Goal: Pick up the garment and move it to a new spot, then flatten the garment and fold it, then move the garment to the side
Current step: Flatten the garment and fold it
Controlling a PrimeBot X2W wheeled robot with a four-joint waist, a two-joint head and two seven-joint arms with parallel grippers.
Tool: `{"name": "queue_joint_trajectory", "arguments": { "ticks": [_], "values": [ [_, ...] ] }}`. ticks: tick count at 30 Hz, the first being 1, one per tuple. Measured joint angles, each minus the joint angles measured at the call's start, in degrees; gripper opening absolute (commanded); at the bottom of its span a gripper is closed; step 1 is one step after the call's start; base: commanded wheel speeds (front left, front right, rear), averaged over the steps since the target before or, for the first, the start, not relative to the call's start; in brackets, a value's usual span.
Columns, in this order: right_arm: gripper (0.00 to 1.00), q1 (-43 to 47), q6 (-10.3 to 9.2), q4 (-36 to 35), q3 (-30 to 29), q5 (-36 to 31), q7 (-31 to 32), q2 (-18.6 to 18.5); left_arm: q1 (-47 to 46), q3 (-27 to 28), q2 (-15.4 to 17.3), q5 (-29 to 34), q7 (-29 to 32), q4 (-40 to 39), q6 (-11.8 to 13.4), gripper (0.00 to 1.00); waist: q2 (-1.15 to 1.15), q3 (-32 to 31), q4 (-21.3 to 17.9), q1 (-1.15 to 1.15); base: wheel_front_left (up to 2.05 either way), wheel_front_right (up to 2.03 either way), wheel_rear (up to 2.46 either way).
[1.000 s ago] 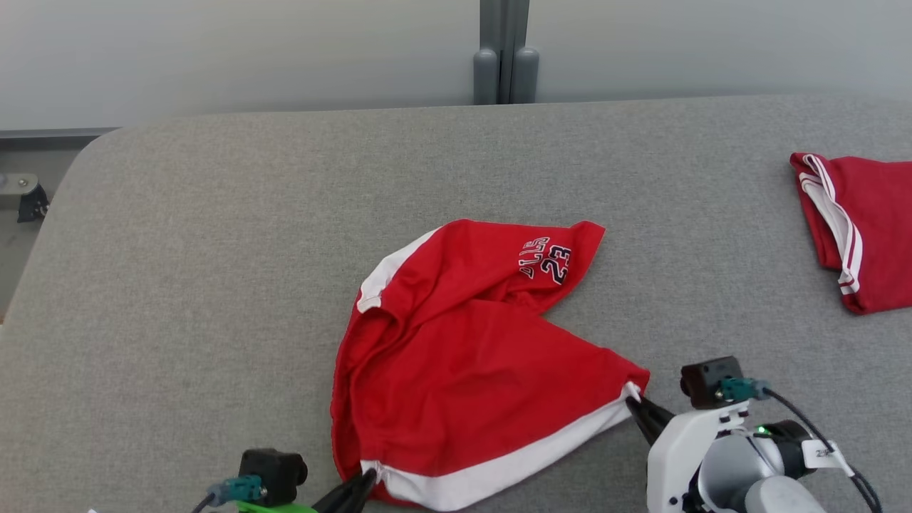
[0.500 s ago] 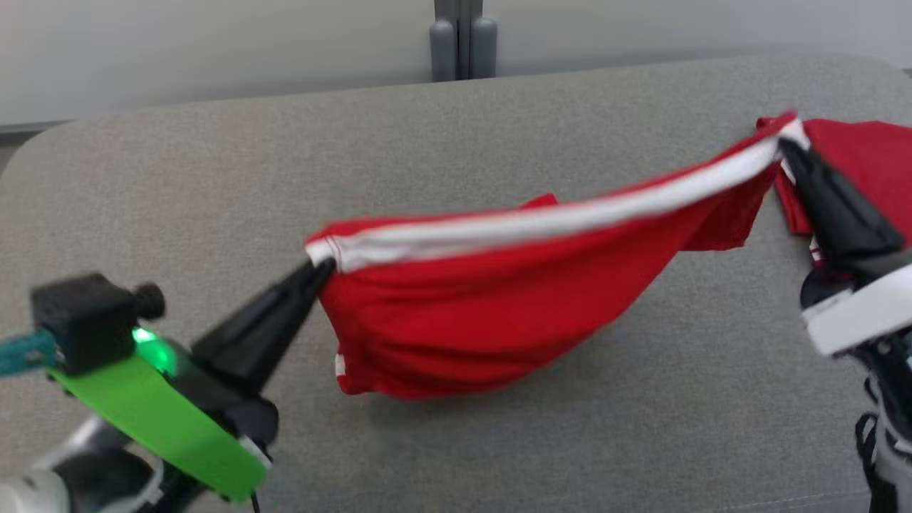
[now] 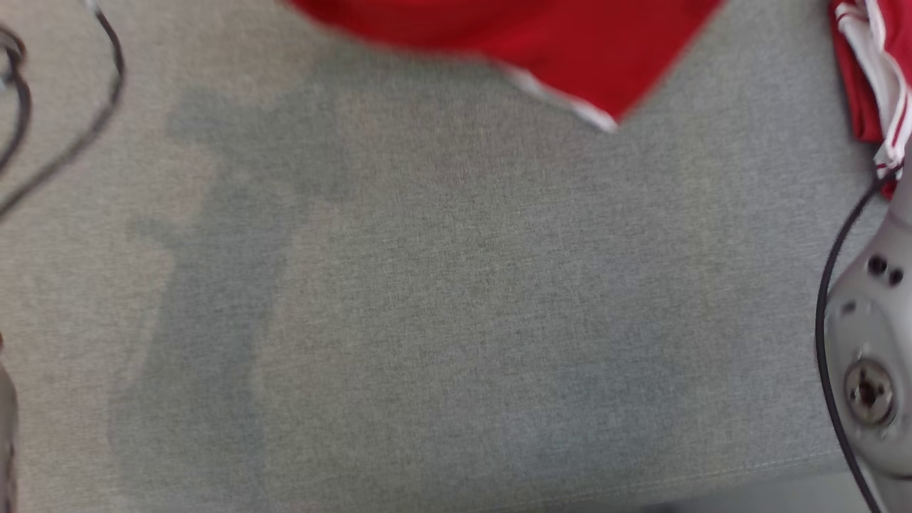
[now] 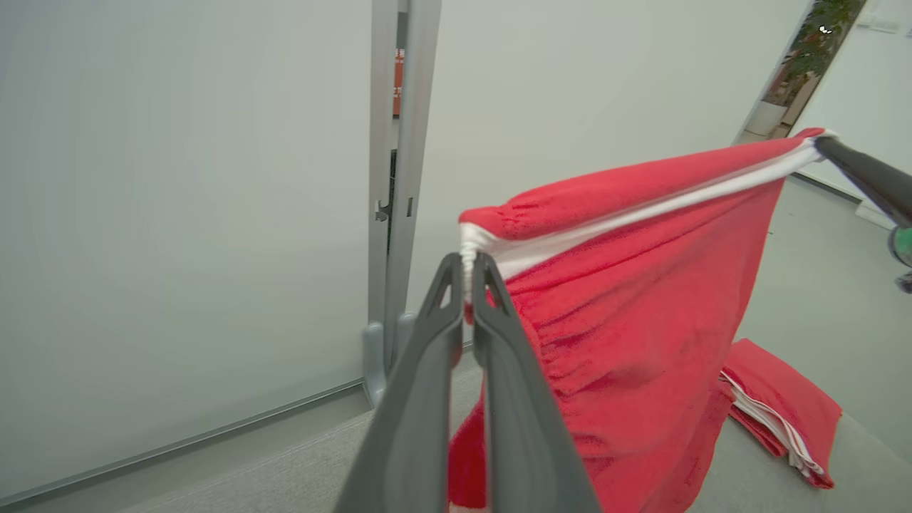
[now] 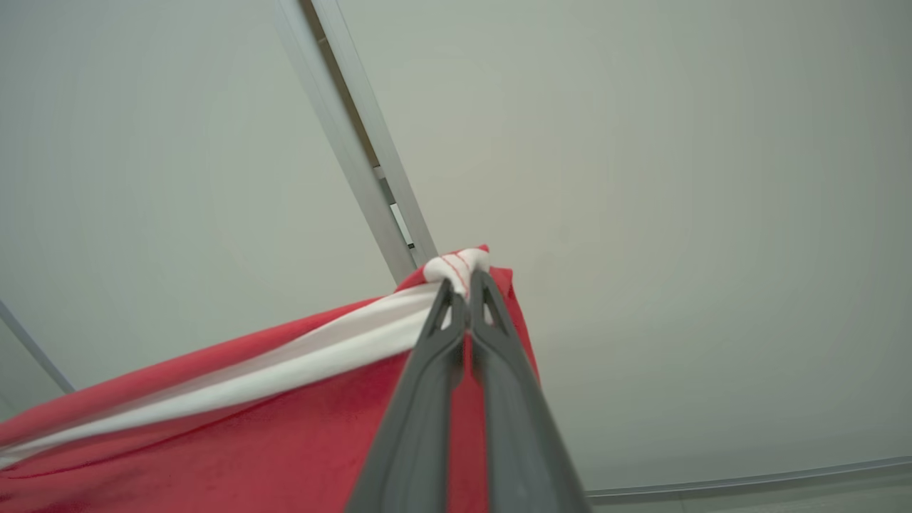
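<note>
The left gripper (image 4: 467, 260) is clamped on one end of the white band of the red garment (image 4: 627, 313), and the right gripper (image 5: 467, 285) pinches the other end, with the band stretched between them in the air. The cloth hangs above the grey table (image 3: 456, 320), and in the head view its lower edge is blurred and cut off at the top. A second folded red piece (image 4: 780, 406) lies on the table to the right, partly cropped.

Soft cloth, dull plastic
The garment (image 4: 641, 320) at the tips of the left gripper (image 4: 467, 265): matt red knit, white band; its fingers (image 4: 420, 399) smooth, dull grey plastic.
</note>
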Motion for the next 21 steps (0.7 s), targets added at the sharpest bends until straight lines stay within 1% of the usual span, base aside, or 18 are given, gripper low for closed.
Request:
{"name": "queue_joint_trajectory", "arguments": {
  "ticks": [2, 4, 5, 6, 8, 10, 13, 16, 19, 21],
  "values": [
    [0.0, -5.6, 0.02, 7.0, 0.2, -1.0, -5.9, 0.1, -5.8, -1.6, -0.3, 4.0, -4.4, 5.9, -1.2, 0.0, 0.0, 2.3, -0.2, 0.0, 0.0, 0.0, 0.0],
    [0.0, -11.2, 0.03, 13.1, 1.2, -2.7, -12.6, 0.1, -11.3, -2.5, -0.7, 7.5, -11.1, 10.9, -1.8, 0.0, 0.0, 4.6, -0.4, 0.0, 0.0, 0.0, 0.0],
    [0.0, -13.2, 0.03, 15.4, 1.5, -2.9, -15.1, 0.1, -13.0, -3.4, -0.6, 9.1, -13.6, 12.7, -2.1, 0.0, 0.0, 5.4, -0.5, 0.0, 0.0, 0.0, 0.0],
    [0.0, -15.3, 0.04, 18.0, 2.3, -4.0, -18.1, 0.1, -14.7, -4.0, -0.7, 10.6, -17.3, 15.1, -2.1, 0.0, 0.0, 6.4, -0.6, 0.0, 0.0, 0.0, 0.0],
    [0.0, -17.3, 0.04, 22.6, 2.8, -4.2, -22.0, 0.1, -16.3, -5.7, -0.8, 13.0, -22.7, 18.8, -2.4, 0.0, 0.0, 7.8, -0.8, 0.0, 0.0, 0.0, 0.0],
    [0.0, -17.4, 0.03, 27.2, 4.5, -4.2, -25.3, 0.1, -16.4, -7.6, -0.9, 13.7, -27.8, 22.8, -2.5, 0.0, 0.0, 9.0, -1.0, 0.01, 0.0, 0.0, 0.0],
    [0.0, -15.0, -0.01, 32.5, 6.3, -3.8, -29.1, 0.1, -13.9, -11.7, -0.9, 11.9, -32.0, 26.4, -2.5, 0.0, 0.0, 9.2, -1.1, 0.01, 0.0, 0.0, 0.0],
    [0.0, -9.0, -0.02, 35.7, 8.4, -3.0, -31.8, -0.1, -8.1, -16.4, -0.4, 8.2, -35.3, 27.7, -2.5, 0.0, 0.0, 8.2, -1.2, 0.01, 0.0, 0.0, 0.0],
    [0.0, -1.0, -0.03, 36.4, 11.4, -2.6, -33.2, -0.1, -0.2, -21.0, 1.0, 5.3, -39.0, 27.2, -2.5, 0.0, 0.0, 6.4, -1.2, 0.01, 0.0, 0.0, 0.0],
    [0.0, 5.5, -0.03, 35.4, 13.8, -3.5, -33.2, -0.5, 5.9, -23.9, 1.8, 3.7, -41.2, 26.0, -2.5, 0.0, 0.0, 4.9, -1.0, 0.0, 0.0, 0.0, 0.0]
  ]
}}
